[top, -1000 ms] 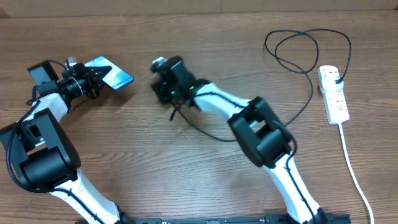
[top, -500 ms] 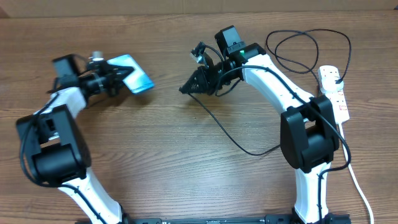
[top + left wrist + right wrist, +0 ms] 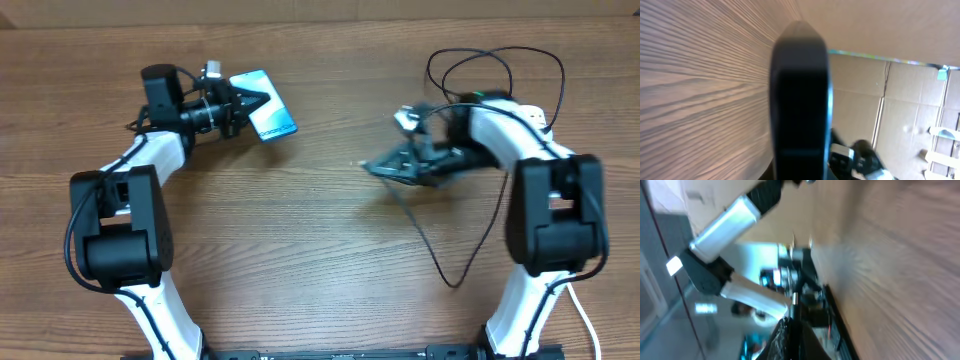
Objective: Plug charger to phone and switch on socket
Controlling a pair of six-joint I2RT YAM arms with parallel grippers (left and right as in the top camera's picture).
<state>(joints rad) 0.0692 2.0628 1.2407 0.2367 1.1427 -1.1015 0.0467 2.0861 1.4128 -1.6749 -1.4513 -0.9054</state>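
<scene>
My left gripper (image 3: 243, 104): clamped on phone (image 3: 268, 118), left of centre over the counter (image 3: 300, 250). My right gripper (image 3: 378, 166): closed on charger (image 3: 455, 286) near its tip, well apart from phone; socket (image 3: 534, 117) behind my right arm.

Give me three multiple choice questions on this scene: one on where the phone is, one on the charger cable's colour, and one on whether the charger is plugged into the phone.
1. Where is the phone?
A. In the left gripper
B. Lying flat, untouched
C. Leaning against a box

2. What colour is the charger cable?
A. White
B. Black
C. Red

3. Is the charger in the phone?
A. Plugged in
B. Apart, its tip at the right gripper
C. Coiled on the phone

Answers: 1 A, the fingers clamp one long side; 2 B, a thin black line crosses the wood; 3 B, bare table lies between them.
</scene>
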